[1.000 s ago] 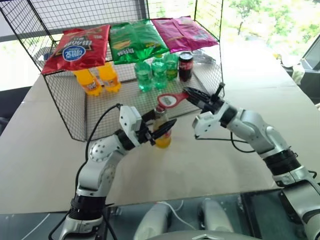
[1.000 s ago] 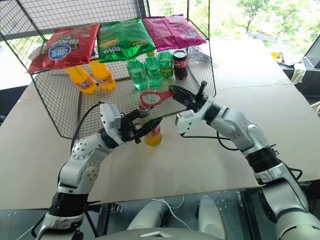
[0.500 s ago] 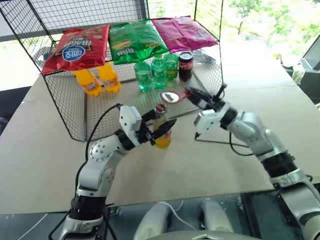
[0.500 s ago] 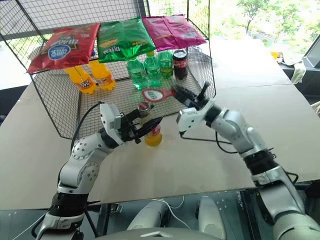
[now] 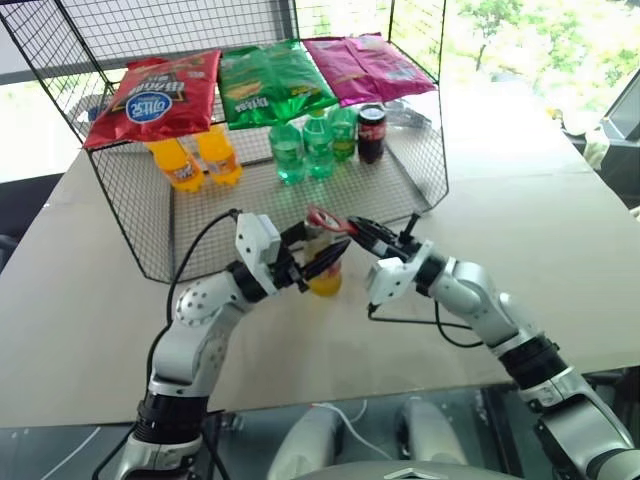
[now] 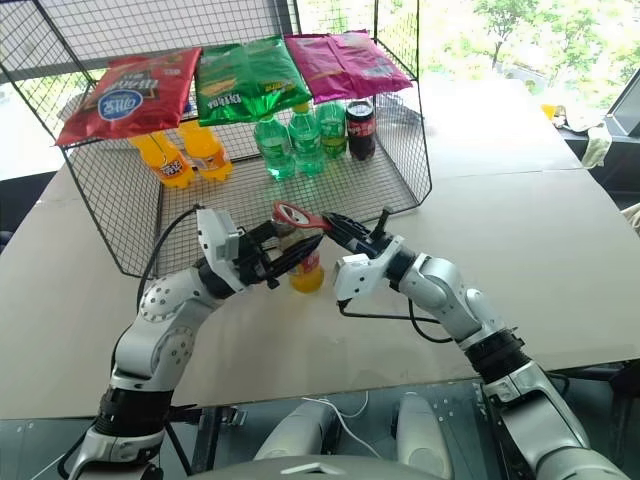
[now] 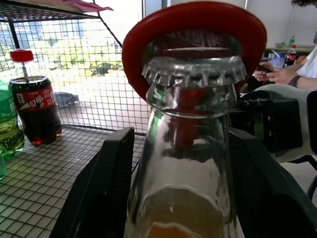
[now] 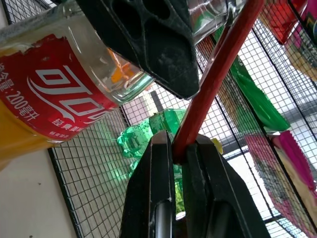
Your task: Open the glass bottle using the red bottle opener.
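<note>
The glass bottle [image 5: 324,274] stands on the table in front of the wire rack, with yellow-orange drink in its lower part and a red-and-white label [image 8: 59,96]. My left gripper [image 5: 316,258] is shut on its body, one finger [image 7: 106,191] on each side. The red bottle opener [image 5: 321,217] has its ring [image 7: 193,22] against the bottle's crown cap [image 7: 194,73], tilted over the top. My right gripper [image 6: 336,226] is shut on the opener's slim handle [image 8: 215,62], just right of the bottle.
A wire rack [image 5: 130,235] stands behind the bottle, with crisp bags [image 5: 160,95] on top and orange bottles [image 5: 195,160], green bottles [image 5: 305,145] and a cola bottle [image 5: 371,130] inside. A black cable [image 5: 400,318] loops under my right wrist. A person's hand [image 7: 282,74] shows far off.
My right gripper has come down and to the left with the opener, bringing its ring from above the bottle onto the cap. The left gripper and bottle have stayed still.
</note>
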Available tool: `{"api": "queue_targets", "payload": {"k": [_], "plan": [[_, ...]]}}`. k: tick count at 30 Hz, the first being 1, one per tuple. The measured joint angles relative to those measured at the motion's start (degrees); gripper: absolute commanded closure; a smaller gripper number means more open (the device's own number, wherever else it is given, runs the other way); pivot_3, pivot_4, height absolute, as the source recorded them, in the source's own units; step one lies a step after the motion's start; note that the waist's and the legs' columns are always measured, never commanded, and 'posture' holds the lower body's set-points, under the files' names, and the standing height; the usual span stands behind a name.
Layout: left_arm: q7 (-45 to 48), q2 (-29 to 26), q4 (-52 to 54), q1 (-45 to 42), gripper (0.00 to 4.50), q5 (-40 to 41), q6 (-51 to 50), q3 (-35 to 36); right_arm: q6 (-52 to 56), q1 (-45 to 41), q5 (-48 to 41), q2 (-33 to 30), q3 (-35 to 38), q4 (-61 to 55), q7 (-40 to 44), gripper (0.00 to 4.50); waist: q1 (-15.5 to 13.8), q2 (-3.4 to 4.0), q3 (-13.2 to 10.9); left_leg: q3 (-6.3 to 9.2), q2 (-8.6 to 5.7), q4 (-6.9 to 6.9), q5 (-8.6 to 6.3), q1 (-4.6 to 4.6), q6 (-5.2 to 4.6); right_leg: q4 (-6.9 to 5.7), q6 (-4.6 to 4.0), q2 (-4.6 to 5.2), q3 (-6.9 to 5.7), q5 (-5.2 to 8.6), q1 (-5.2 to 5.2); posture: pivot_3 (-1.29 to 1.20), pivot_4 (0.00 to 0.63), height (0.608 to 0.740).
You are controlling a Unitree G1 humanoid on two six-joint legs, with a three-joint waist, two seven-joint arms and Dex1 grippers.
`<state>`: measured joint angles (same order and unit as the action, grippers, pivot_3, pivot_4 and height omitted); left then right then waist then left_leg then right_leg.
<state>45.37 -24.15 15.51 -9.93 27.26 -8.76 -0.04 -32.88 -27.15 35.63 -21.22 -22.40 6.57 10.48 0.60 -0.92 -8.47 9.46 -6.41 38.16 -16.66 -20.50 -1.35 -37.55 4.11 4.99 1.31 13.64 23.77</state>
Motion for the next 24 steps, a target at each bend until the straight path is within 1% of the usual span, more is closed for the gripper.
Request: {"api": "queue_targets", "payload": {"k": [6, 8, 10, 12, 14, 24], "plan": [[0.01, -0.31, 0.14, -0.04, 2.38, 0.36, -0.43, 0.2, -0.86, -4.7, 1.71, -3.82, 1.24, -1.3, 0.73, 4.5, 0.02, 0.01, -0.01, -0.03, 0.01, -0.03, 0.0, -0.02, 0.0, 0.01, 0.0, 0.0, 0.02, 0.0, 0.0, 0.0, 0.15, 0.74], [0.05, -0.31, -0.14, -0.43, 2.38, 0.49, -0.46, 0.17, -1.37, -8.31, 2.25, -5.8, 1.41, -1.17, 1.8, 4.5, 0.03, 0.02, -0.06, -0.02, 0.01, -0.03, 0.0, -0.07, 0.0, 0.04, 0.0, 0.0, 0.0, 0.0, 0.02, 0.0, 0.15, 0.74], [0.06, -0.26, -0.52, -0.85, 2.38, 0.5, -0.41, 0.0, -2.18, -12.78, 2.17, -6.44, 2.4, -1.18, 1.78, 4.5, 0.05, 0.04, -0.07, -0.03, 0.01, -0.04, 0.0, -0.07, 0.0, 0.04, 0.0, 0.0, 0.01, 0.0, 0.02, 0.0, 0.15, 0.74], [0.12, -0.1, -0.86, -1.19, 2.38, 0.5, -0.35, -0.18, -2.61, -18.47, 1.72, -7.39, 4.18, -1.09, 1.51, 4.5, 0.07, 0.01, -0.06, -0.01, 0.03, -0.09, 0.0, -0.06, 0.0, 0.1, 0.0, 0.0, -0.02, 0.0, 0.01, 0.0, 0.15, 0.74], [0.36, 0.04, -0.93, -1.13, 2.38, 0.52, -0.03, -0.35, -2.71, -21.41, 0.93, -8.24, 6.38, -1.07, 1.08, 4.5, -0.09, -0.04, -0.02, 0.07, 0.06, -0.15, 0.0, -0.08, 0.0, 0.22, 0.0, 0.0, -0.08, 0.0, 0.0, 0.0, 0.15, 0.74], [0.55, 0.17, -1.16, -1.11, 2.38, 0.52, 0.76, -0.44, -3.34, -18.3, -0.16, -7.89, 6.85, -0.27, 0.76, 4.5, 0.0, -0.02, -0.04, 0.06, 0.08, -0.28, 0.0, -0.12, 0.0, 0.36, -0.03, -0.01, -0.09, -0.02, 0.01, 0.0, 0.15, 0.74]]}}
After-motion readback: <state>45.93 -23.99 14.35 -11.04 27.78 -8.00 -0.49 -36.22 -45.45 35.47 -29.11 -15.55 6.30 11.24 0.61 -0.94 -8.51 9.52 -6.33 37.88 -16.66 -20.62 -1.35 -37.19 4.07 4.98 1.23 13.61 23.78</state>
